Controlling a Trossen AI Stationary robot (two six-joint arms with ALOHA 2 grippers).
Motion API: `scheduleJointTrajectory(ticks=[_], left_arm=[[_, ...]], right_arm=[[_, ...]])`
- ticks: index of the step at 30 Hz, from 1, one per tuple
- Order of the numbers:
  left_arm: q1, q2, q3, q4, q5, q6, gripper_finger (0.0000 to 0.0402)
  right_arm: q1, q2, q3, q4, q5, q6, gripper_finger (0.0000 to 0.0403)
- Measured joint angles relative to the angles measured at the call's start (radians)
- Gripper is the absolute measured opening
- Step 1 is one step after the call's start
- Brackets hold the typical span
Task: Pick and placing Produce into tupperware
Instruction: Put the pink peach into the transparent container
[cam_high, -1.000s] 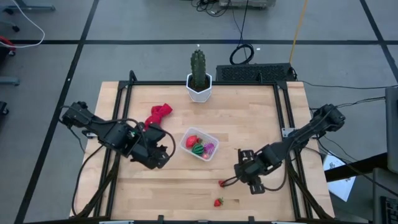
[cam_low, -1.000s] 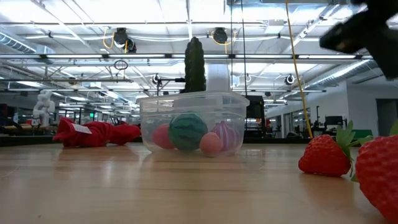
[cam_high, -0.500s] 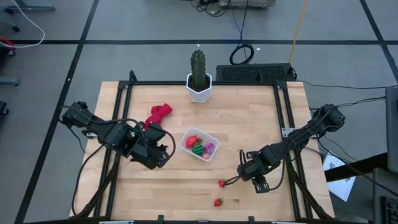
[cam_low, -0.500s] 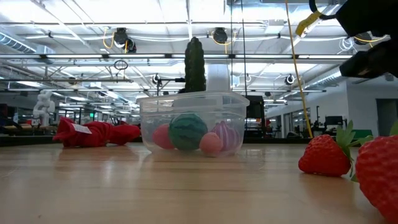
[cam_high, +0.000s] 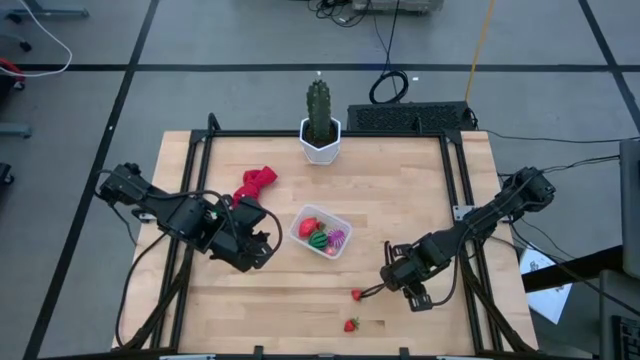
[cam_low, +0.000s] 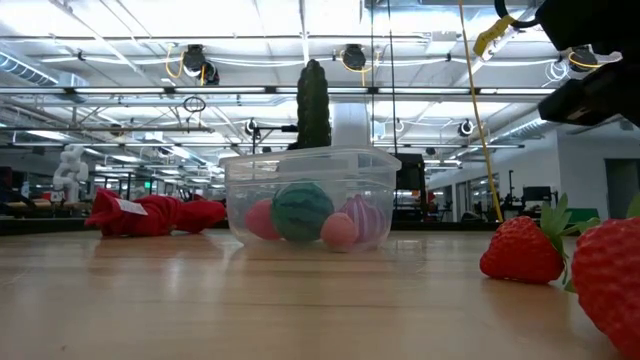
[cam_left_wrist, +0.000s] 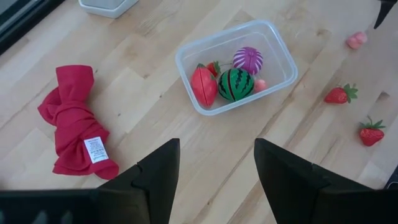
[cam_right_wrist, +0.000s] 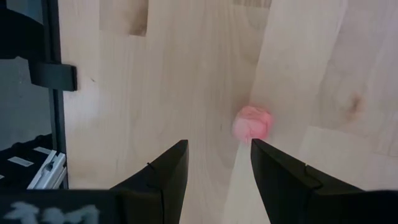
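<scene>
Right tool: over the counter's right part, right of the tub; fingers spread apart, nothing between them; hung above a pink bit.
Pink bit: lay on bare wood just ahead of the right tool's fingertips, clear of both in the right wrist view; also seen near the edge of the left wrist view.
Left tool: above the counter's left part, left of the tub; fingers wide apart, empty.
Tub: clear, near the counter's middle, between the two arms; upright, lid off.
In the tub: green striped ball in the middle, red oval touching it on one side, purple ball just beside it, a small pink piece at the front wall in the low view.
Strawberries: two on the counter outside the tub, toward the front edge; one just beside the right tool, the other nearer the edge; apart from each other.
Cloth: red, crumpled, behind and left of the tub, near the left tool.
Cactus: in a white pot at the counter's back edge.
Counter: pale wood planks.
</scene>
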Motion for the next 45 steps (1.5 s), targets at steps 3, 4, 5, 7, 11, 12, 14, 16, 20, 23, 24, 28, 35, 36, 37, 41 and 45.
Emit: scheduleJointTrajectory(ticks=[3,4,5,7,11,12,14,16,20,23,24,28,35,36,37,41,45], left_arm=[[0.0,0.0,0.0,0.0,0.0,0.001,0.0209],[0.0,0.0,0.0,0.0,0.0,0.002,0.0209],[0.0,0.0,0.0,0.0,0.0,0.002,0.0209],[0.0,0.0,0.0,0.0,0.0,0.002,0.0209],[0.0,0.0,0.0,0.0,0.0,-0.002,0.0209],[0.0,0.0,0.0,0.0,0.0,-0.001,0.0209],[0.0,0.0,0.0,0.0,0.0,-0.002,0.0209],[0.0,0.0,0.0,0.0,0.0,-0.003,0.0209],[0.0,0.0,0.0,0.0,-0.001,-0.003,0.0209],[0.0,0.0,0.0,0.0,0.0,-0.002,0.0209],[0.0,0.0,0.0,0.0,0.0,-0.001,0.0209],[0.0,0.0,0.0,0.0,0.0,0.007,0.0209],[0.0,0.0,0.0,-0.001,-0.001,0.019,0.0209],[0.0,0.0,0.0,-0.001,-0.001,0.019,0.0209],[0.0,0.0,0.0,-0.001,-0.001,0.019,0.0209],[0.0,0.0,0.0,-0.001,-0.001,0.018,0.0209],[0.0,0.0,0.0,-0.001,-0.001,0.018,0.0209]], right_arm=[[0.0,0.0,0.0,0.01,0.0,-0.011,0.0167],[0.0,0.0,0.0,0.014,0.001,-0.018,0.017],[0.0,0.0,0.0,0.017,0.001,-0.025,0.0175],[0.0,0.0,0.0,0.022,0.003,-0.026,0.0185],[-0.003,0.0,0.0,0.023,0.015,-0.026,0.0211],[-0.003,0.0,0.0,0.023,0.029,-0.028,0.0218],[-0.005,0.0,0.0,0.025,0.051,-0.057,0.0228],[-0.006,0.0,-0.002,0.045,0.058,-0.094,0.0236],[-0.007,0.0,-0.027,0.151,0.058,-0.095,0.0242],[-0.006,0.0,-0.031,0.168,0.058,-0.101,0.0242],[-0.005,0.0,-0.031,0.16,0.058,-0.111,0.0242],[-0.005,0.0,-0.031,0.121,0.057,-0.146,0.0242],[-0.027,0.0,-0.065,0.096,0.053,-0.112,0.0242],[-0.027,0.0,-0.075,0.097,0.052,-0.108,0.0242],[-0.027,0.0,-0.085,0.098,0.05,-0.106,0.0242],[-0.026,0.0,-0.117,0.097,0.05,-0.101,0.0242],[-0.026,0.0,-0.132,0.116,0.049,-0.101,0.0242]])
